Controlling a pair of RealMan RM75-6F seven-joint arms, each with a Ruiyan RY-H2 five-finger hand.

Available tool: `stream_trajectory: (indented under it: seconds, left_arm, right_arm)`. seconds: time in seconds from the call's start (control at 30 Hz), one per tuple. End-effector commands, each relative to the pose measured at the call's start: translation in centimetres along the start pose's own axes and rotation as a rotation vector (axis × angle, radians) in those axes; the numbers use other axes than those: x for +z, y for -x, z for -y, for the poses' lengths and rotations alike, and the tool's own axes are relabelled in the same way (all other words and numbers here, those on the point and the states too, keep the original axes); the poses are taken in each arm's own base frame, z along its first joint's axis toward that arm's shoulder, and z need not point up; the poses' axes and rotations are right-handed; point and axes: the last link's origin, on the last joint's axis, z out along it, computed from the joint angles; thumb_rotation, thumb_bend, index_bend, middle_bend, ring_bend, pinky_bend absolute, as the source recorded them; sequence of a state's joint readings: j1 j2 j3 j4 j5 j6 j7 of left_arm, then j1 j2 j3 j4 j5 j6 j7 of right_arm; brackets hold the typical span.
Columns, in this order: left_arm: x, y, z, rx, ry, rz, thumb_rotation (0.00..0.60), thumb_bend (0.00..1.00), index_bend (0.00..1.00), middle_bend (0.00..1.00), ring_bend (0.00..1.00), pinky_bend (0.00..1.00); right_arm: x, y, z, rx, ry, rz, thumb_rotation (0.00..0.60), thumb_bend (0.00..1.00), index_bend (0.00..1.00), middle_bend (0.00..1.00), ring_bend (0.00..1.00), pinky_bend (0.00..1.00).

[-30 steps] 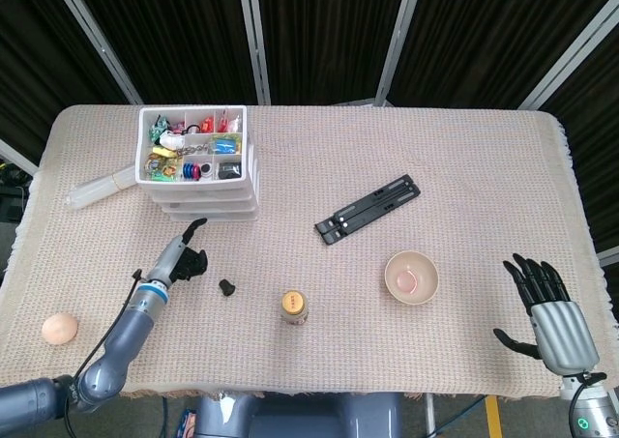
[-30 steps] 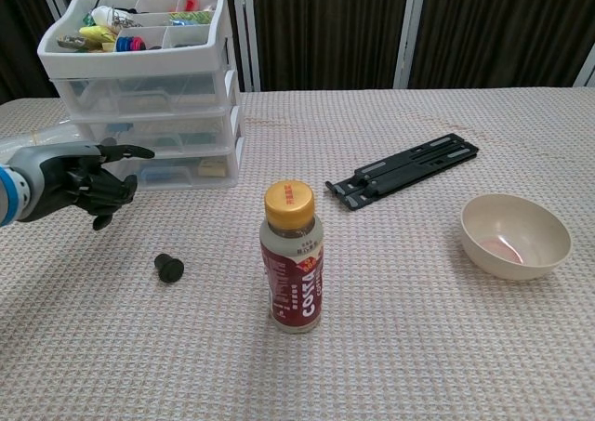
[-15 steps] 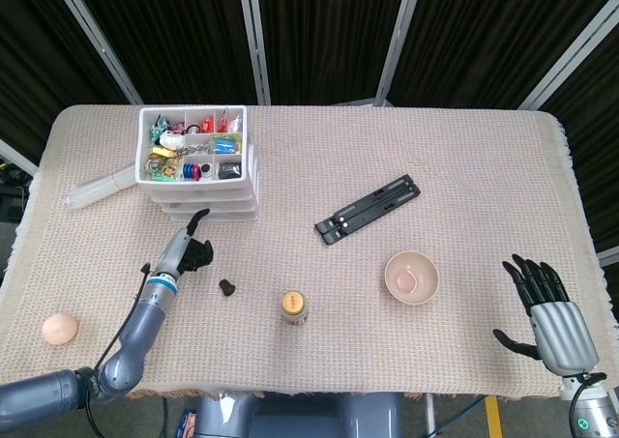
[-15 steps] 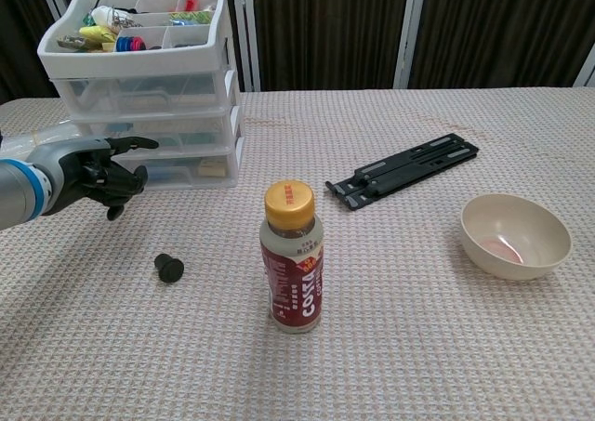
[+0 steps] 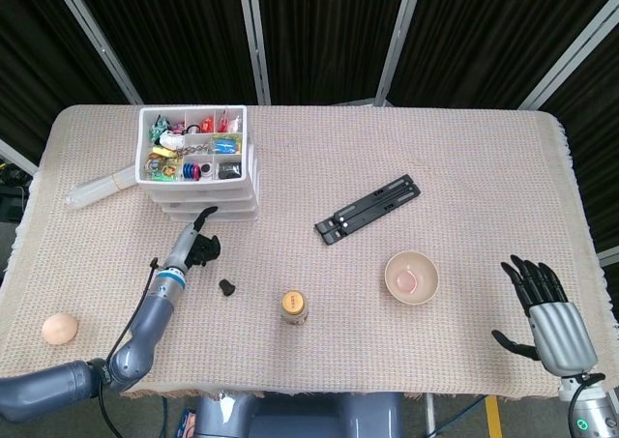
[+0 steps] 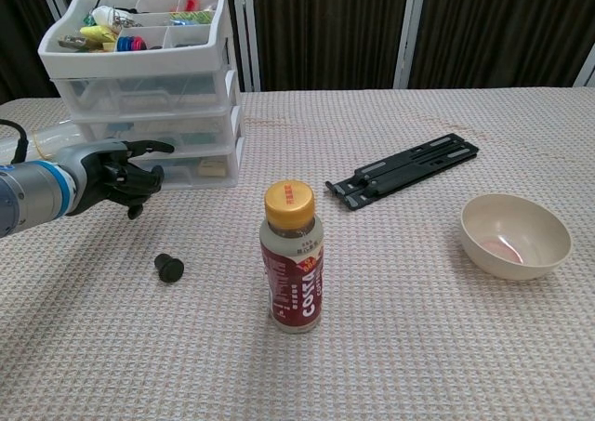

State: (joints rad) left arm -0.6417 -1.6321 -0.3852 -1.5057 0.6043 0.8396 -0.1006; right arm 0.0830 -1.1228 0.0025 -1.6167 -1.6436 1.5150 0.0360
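Note:
My left hand hovers just in front of the white drawer unit. One finger points toward the bottom drawer and the others are curled in on nothing. A small black cap lies on the cloth close to that hand. My right hand is at the table's near right corner, fingers spread, holding nothing. It shows only in the head view.
A brown bottle with a yellow lid stands near the front middle. A beige bowl sits to its right, a black folded stand behind. An egg and a clear plastic bottle lie at the left.
My left hand has moved forward and rightward, closer to the bottom drawer of the unit. My right hand has stayed where it was.

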Motion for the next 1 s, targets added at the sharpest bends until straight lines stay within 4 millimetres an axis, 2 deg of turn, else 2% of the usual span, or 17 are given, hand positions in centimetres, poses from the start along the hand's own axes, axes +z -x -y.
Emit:
stream_trajectory:
  seconds: [0.03,0.7,1.0]
  left_arm:
    - [0.3,0.2,-0.2,-0.011,0.008,0.003,0.600,0.74,0.11,0.97,0.86,0.73]
    - [1.0,1.0,-0.5,-0.048,0.042,0.011,0.600,0.74,0.15,0.97,0.86,0.73]
    - [0.2,1.3,-0.5,-0.038,0.056,0.023,0.600,0.74,0.17,0.97,0.86,0.73]
  right_arm:
    - [0.0,0.0,0.0,0.000,0.000,0.001,0.600,0.08,0.02,0.00,0.00,0.00]
    - [0.0,0.1,0.1,-0.004,-0.002,0.005,0.600,0.08,0.02,0.00,0.00,0.00]
    - [0.0,0.1,0.0,-0.004,-0.001,0.004,0.600,0.08,0.02,0.00,0.00,0.00]
